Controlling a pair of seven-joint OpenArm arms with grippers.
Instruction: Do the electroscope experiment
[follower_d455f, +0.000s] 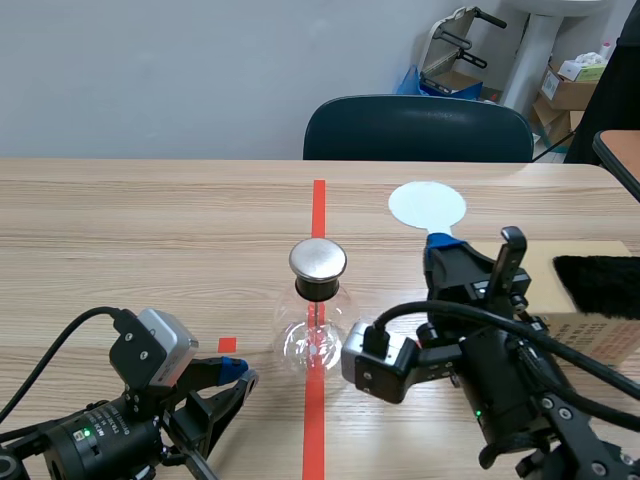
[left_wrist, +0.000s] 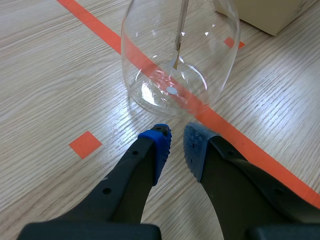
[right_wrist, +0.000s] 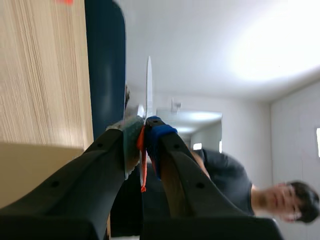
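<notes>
The left tool (follower_d455f: 238, 378) lay low on the bench (follower_d455f: 150, 220), left of the flask (follower_d455f: 313, 335) and near its base. Its blue pads (left_wrist: 161, 145) were drawn almost together with a narrow slit between them, clenched on nothing. The flask's glass bulb stood just ahead of them, not touching, on the tape line. Inside the bulb a thin rod (left_wrist: 181, 25) hung down from the neck. A metal cap (follower_d455f: 318, 260) topped the flask.

Right of the flask, the right tool (follower_d455f: 445, 262) was clamped on the handle of a white paddle (follower_d455f: 427, 205). The round disc sat beyond the cap and to its right, well apart from it. The disc was held up off the bench. From the right wrist the paddle showed edge-on between the tool's fingers.

Far right of the flask sat a box (follower_d455f: 590, 335) with black fur (follower_d455f: 600, 285) on top. A chair (follower_d455f: 418, 128) stood behind the bench, beyond the flask.
</notes>
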